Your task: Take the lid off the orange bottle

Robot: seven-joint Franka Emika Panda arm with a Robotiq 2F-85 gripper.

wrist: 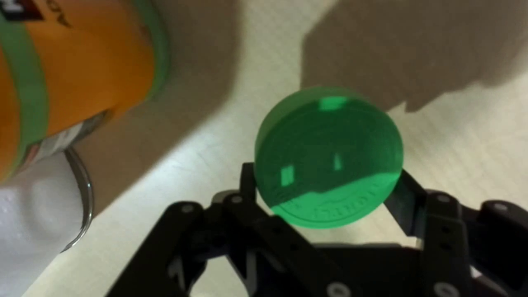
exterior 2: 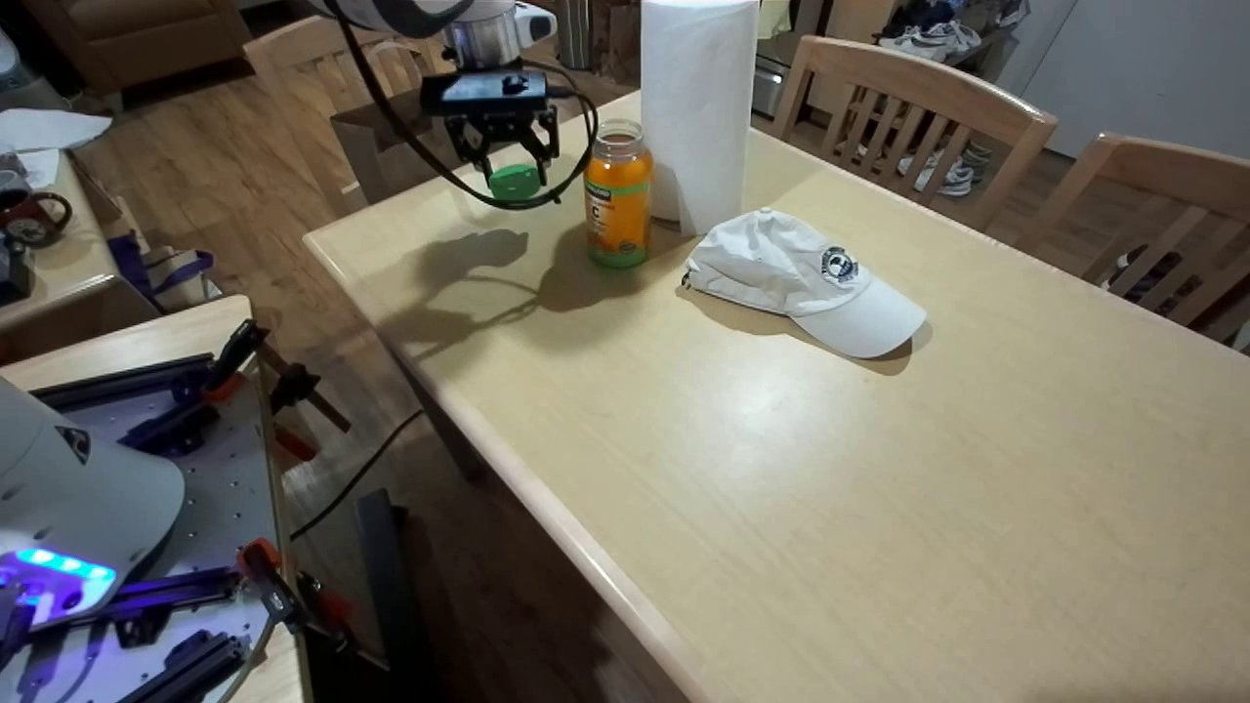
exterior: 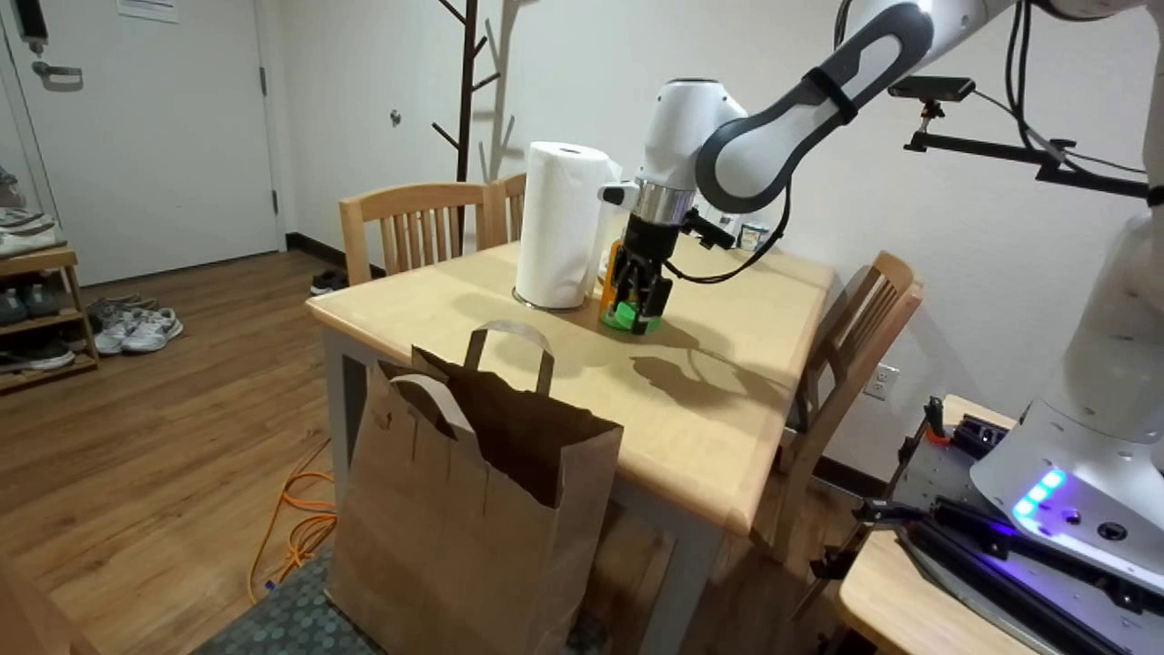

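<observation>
The orange bottle (exterior 2: 619, 205) stands upright on the table with its clear neck open and uncovered. It is partly behind my gripper in an exterior view (exterior: 607, 291), and its lower part fills the upper left of the wrist view (wrist: 95, 57). The lid (wrist: 328, 161) is a green disc between my gripper's fingertips (wrist: 326, 185), which touch it on both sides. The lid also shows in both exterior views (exterior: 624, 316) (exterior 2: 514, 183), beside the bottle and apart from it. My gripper (exterior 2: 516, 166) points down and is shut on the lid, which looks tilted.
A tall white paper roll (exterior: 562, 223) stands right beside the bottle; its base shows in the wrist view (wrist: 37, 210). A white cap (exterior 2: 781, 268) lies on the table (exterior 2: 781, 469) near them. A brown paper bag (exterior: 473, 509) stands at the table's edge. Wooden chairs surround the table.
</observation>
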